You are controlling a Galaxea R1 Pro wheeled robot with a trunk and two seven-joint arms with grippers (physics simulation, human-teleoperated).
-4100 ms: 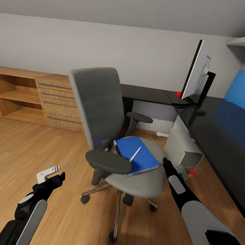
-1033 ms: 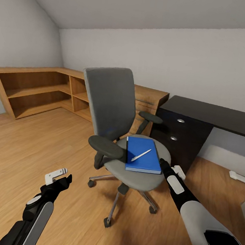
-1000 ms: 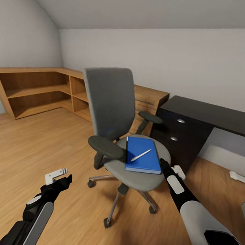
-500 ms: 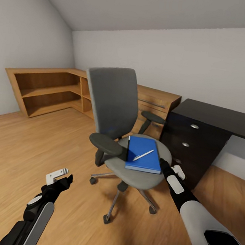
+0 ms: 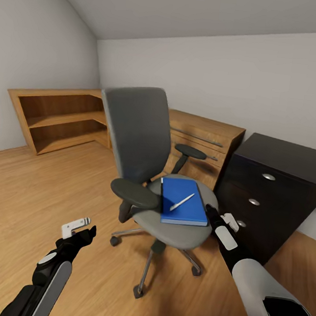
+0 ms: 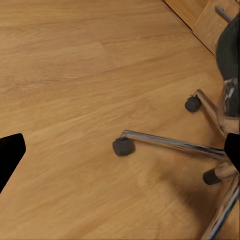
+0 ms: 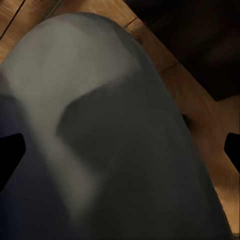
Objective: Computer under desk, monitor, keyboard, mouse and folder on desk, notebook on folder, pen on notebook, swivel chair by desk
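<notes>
The swivel chair (image 5: pixel 134 130) stands on the wood floor in the middle of the head view. On its grey seat lies the blue folder (image 5: pixel 193 213), with the pen (image 5: pixel 182 201) lying slantwise on it. A narrow dark strip runs along the folder's backrest side; I cannot tell what it is. My right gripper (image 5: pixel 220 215) is open at the seat's right edge, and the seat (image 7: pixel 110 125) looms close in the right wrist view. My left gripper (image 5: pixel 81 227) hangs open and empty over the floor, left of the chair's chrome base (image 6: pixel 170 142). The desk's black end (image 5: pixel 286 156) is at the right.
The desk's black drawer unit (image 5: pixel 256 200) stands close behind my right arm. A light oak chest of drawers (image 5: pixel 205 134) and oak shelves (image 5: pixel 59 116) line the far walls. The wall slopes in at the left. Wood floor (image 5: pixel 35 187) spreads out to the left.
The whole view has swung left: the monitor and computer have left the picture and more of the oak shelves has come in. The chair has kept its place against my right gripper. Both grippers stay open.
</notes>
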